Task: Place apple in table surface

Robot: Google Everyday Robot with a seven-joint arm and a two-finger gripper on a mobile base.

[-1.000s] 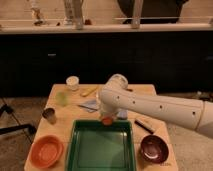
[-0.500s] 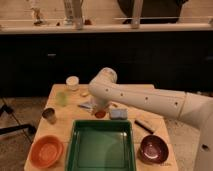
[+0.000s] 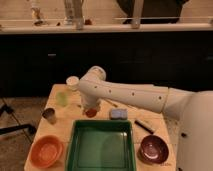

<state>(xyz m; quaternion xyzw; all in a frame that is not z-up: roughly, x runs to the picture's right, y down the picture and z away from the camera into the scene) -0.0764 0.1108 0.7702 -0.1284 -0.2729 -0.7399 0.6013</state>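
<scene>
The apple (image 3: 91,113) is a small orange-red ball just beyond the far left edge of the green tray (image 3: 102,146), over or on the light tan table surface (image 3: 61,128); I cannot tell if it touches the wood. My gripper (image 3: 90,106) points down right above the apple at the end of the white arm (image 3: 130,93), which reaches in from the right. The arm's wrist hides most of the gripper.
An orange bowl (image 3: 46,150) sits at the front left and a dark maroon bowl (image 3: 153,148) at the front right. A metal cup (image 3: 49,115), a green cup (image 3: 62,98) and a white cup (image 3: 72,81) stand at the left. A blue-grey item (image 3: 118,114) lies behind the tray and a black tool (image 3: 145,125) to the right of it.
The arm has swung left and away from the tray, carrying the apple from over the tray's far edge to just behind the tray's left part.
</scene>
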